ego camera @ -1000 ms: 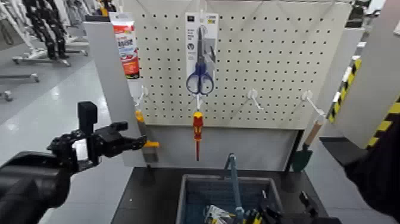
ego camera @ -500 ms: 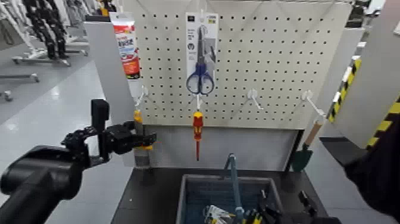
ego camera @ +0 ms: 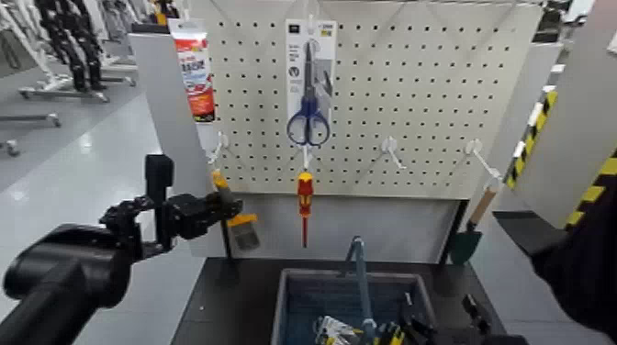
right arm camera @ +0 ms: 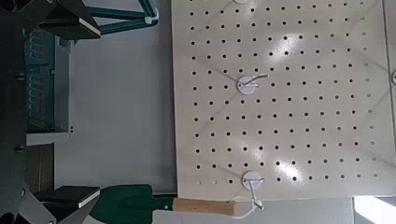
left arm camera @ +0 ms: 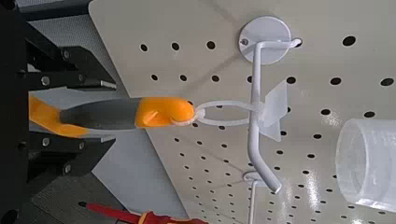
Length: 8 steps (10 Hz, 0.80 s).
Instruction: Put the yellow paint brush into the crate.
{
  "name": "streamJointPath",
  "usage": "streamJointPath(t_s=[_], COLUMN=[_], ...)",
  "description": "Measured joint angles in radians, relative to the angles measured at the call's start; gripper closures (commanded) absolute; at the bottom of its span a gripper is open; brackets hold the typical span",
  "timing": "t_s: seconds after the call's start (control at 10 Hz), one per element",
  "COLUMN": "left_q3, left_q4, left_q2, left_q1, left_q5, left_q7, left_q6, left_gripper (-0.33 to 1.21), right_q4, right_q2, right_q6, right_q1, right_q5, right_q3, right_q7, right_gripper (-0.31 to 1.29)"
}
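Left black gripper point(ego camera: 213, 209) closing around the grey-and-yellow flat paint brush point(ego camera: 235, 223).
Wrist view alone shows its loop on the white wire hook point(left arm camera: 260, 112) (right gripper's state: cannot tell).

The yellow paint brush point(left arm camera: 112, 114) has a smooth, faintly glossy plastic handle. The pegboard point(ego camera: 404, 92) looks matt and painted, its hooks point(left arm camera: 260, 103) white-coated wire. The crate point(ego camera: 294, 303) is ribbed plastic. The trowel point(right arm camera: 210, 207) has a bare wood handle.

Your left arm reaches forward at mid-height, its left pincer point(ego camera: 220, 209) closing around the yellow paint brush point(ego camera: 241, 227). Your right pincer point(ego camera: 441, 330) sits low, its fingers unclear.
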State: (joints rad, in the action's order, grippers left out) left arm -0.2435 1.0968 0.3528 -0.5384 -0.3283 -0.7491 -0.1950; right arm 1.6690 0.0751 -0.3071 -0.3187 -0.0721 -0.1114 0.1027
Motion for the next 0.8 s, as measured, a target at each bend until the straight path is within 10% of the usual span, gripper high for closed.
streamJointPath(t_s=[0.8], left_q3=[0.099], left_q4=[0.171], left_q2=[-0.006], left_q1=[0.112], left_q5=[0.001], left_q7=[0.017], left_q6=[-0.036], left_gripper=[1.15], right_q4=[0.0], right_q2=[-0.002], right_q6=[0.002], right_q1=[0.0], right_q5=[0.0], right_q3=[0.002], right_q7=[0.0], right_gripper=[0.12])
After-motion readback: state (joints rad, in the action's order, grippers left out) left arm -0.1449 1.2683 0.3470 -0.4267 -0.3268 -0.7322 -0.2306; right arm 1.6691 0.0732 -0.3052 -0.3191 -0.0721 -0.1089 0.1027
